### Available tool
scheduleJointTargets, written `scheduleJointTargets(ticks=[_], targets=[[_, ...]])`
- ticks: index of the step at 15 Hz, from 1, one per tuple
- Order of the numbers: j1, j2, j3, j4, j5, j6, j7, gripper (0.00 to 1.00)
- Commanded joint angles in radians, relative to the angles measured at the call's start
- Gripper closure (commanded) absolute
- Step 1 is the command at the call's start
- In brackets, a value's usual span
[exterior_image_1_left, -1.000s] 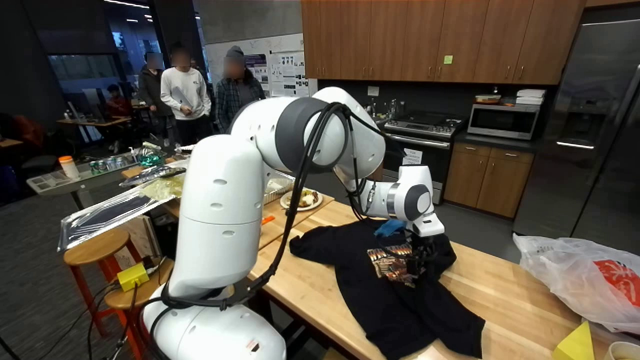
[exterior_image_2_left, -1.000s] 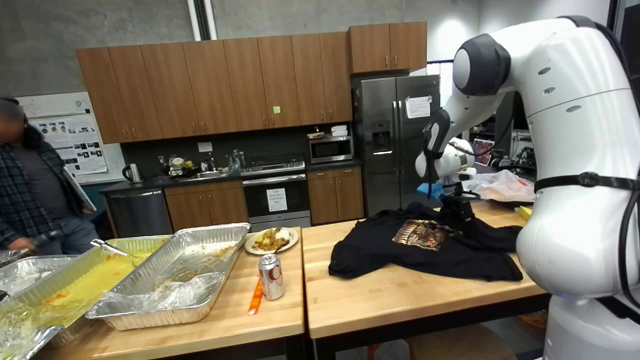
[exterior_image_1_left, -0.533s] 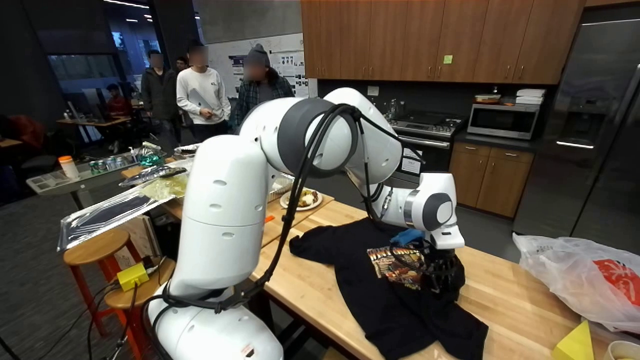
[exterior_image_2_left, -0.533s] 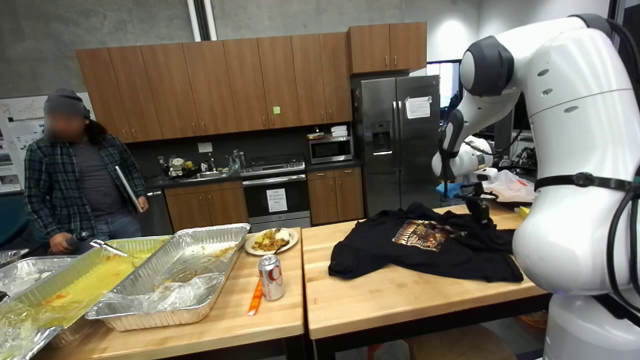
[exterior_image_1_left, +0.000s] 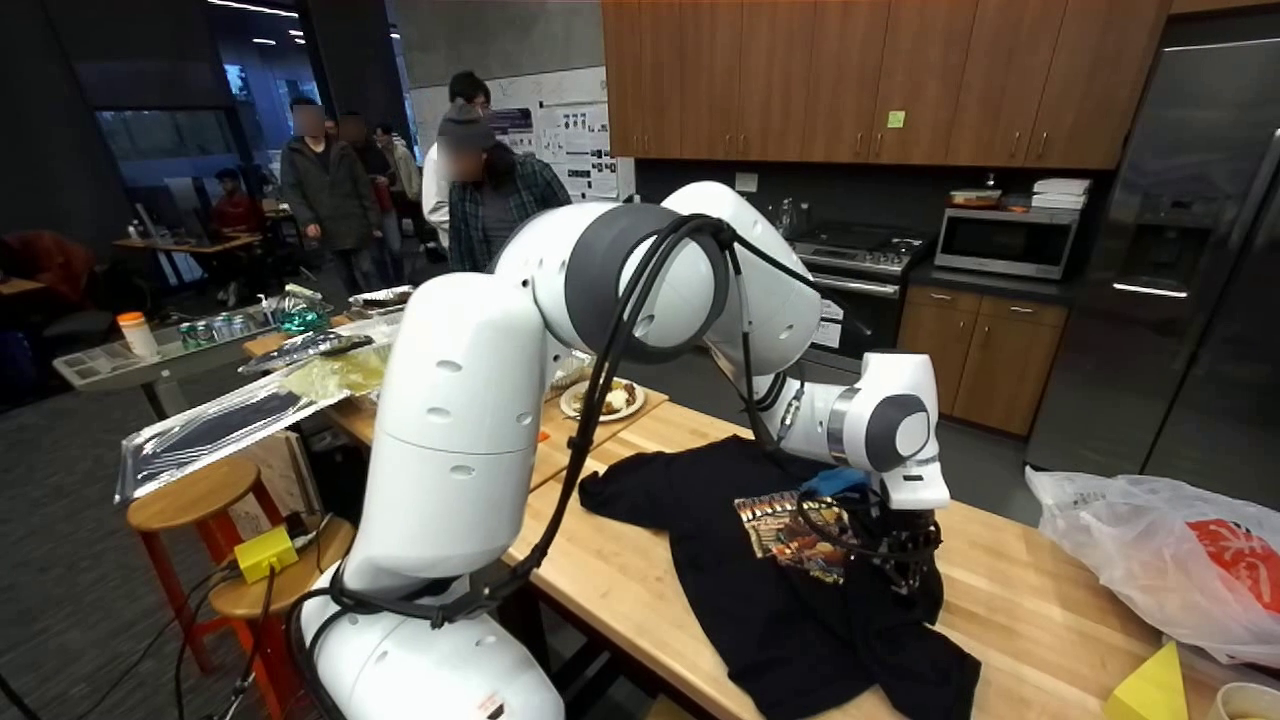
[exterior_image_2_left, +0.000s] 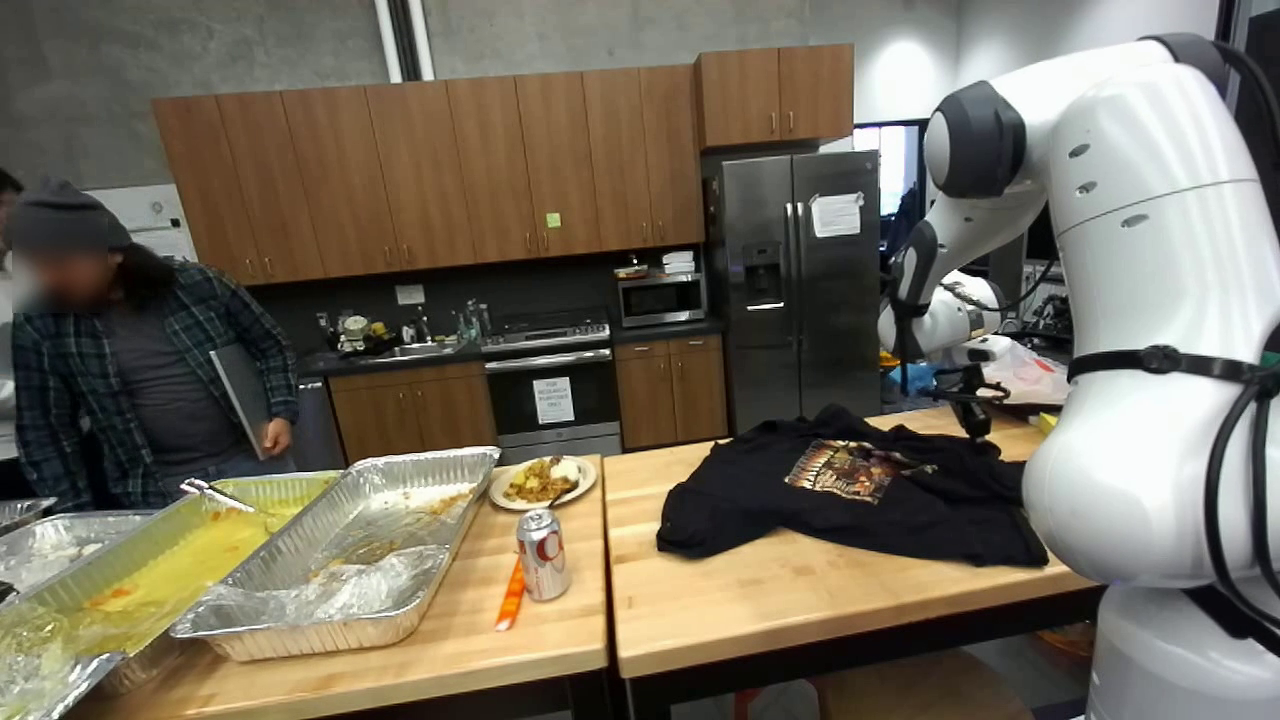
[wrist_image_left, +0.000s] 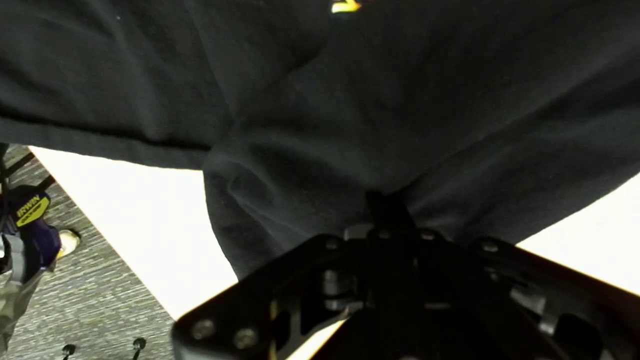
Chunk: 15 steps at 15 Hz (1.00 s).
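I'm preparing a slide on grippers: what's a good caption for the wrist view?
Closed gripper at a creased black shirt, with bright tabletop showing on both sides.

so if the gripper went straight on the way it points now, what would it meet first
Most likely the black printed T-shirt: the shut gripper points down at it, though whether the two already touch is hard to tell. Under that, probably the wooden tabletop.
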Motion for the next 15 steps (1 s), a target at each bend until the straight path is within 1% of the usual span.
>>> scheduleJointTargets(ticks=[1, 3, 7, 12, 15], targets=[[-0.006, 0.03, -0.014, 0.058, -0.022, -0.015, 0.04, 1.0], [-0.01, 0.045, -0.021, 0.089, -0.027, -0.007, 0.044, 1.0], [-0.032, 0.104, -0.015, 0.176, 0.002, 0.011, 0.028, 1.0], [-0.067, 0.226, -0.043, 0.337, 0.0, 0.002, 0.048, 1.0], [-0.1, 0.306, -0.074, 0.459, 0.01, -0.017, 0.085, 1.0]])
